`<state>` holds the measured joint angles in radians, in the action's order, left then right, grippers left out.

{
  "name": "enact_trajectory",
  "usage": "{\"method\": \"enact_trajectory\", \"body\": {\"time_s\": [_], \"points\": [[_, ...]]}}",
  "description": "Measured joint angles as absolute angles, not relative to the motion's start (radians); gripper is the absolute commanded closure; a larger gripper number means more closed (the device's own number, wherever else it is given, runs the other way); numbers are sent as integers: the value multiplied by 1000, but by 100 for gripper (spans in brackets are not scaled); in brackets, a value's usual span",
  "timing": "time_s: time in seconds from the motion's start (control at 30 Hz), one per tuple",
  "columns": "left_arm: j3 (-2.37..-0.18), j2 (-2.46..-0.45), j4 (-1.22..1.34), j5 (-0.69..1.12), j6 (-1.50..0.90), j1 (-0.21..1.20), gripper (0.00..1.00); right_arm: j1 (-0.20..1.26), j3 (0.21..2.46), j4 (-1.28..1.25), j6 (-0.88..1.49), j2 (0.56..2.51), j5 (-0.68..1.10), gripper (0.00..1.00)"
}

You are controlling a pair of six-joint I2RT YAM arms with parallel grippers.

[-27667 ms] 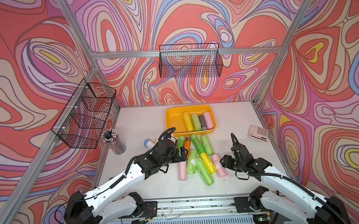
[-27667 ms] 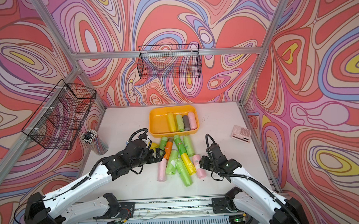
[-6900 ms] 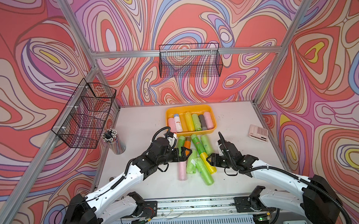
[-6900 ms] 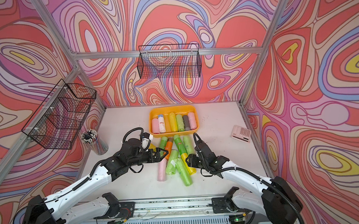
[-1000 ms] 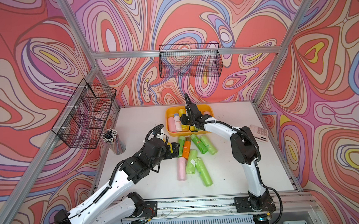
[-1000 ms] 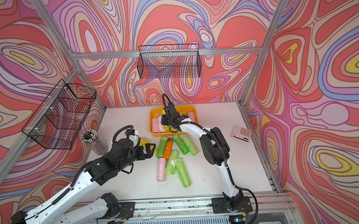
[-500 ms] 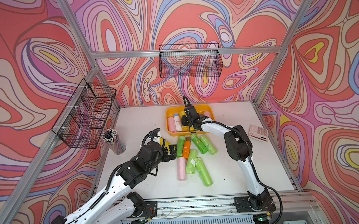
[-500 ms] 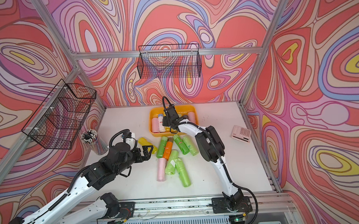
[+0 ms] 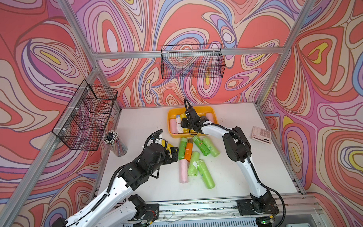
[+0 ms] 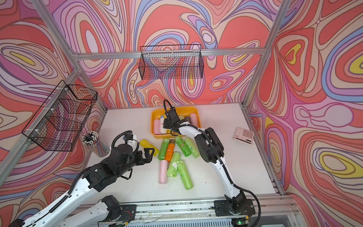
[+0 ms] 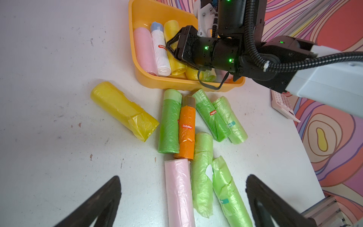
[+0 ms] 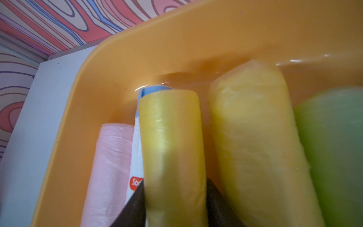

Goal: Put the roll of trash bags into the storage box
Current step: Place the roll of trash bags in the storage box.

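Note:
The orange-yellow storage box sits at the table's back middle and holds several rolls. My right gripper reaches into it. Its fingers are shut on a yellow roll of trash bags, which lies beside a white roll and a pink roll. My left gripper hangs open over the table, left of the loose pile. Another yellow roll lies just beyond it.
Loose green rolls, an orange roll and a pink roll lie in front of the box. A pencil cup stands at the left and a pink calculator at the right. Black wire baskets hang on the walls.
The right gripper has stayed in the box with the yellow roll while its elbow swung a little to the left. The left arm has drawn back a little toward the front left.

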<state>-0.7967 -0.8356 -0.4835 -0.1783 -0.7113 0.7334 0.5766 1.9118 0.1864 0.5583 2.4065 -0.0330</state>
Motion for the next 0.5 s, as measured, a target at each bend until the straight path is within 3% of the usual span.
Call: {"method": "enact_trajectory", "body": {"time_s": [0.13, 0.5], "points": [[-802, -836, -483, -184, -712, 733, 0, 577, 1913, 176, 561, 2400, -25, 29], [-804, -851, -484, -185, -711, 733, 0, 569, 1887, 192, 559, 2277, -6, 27]]}}
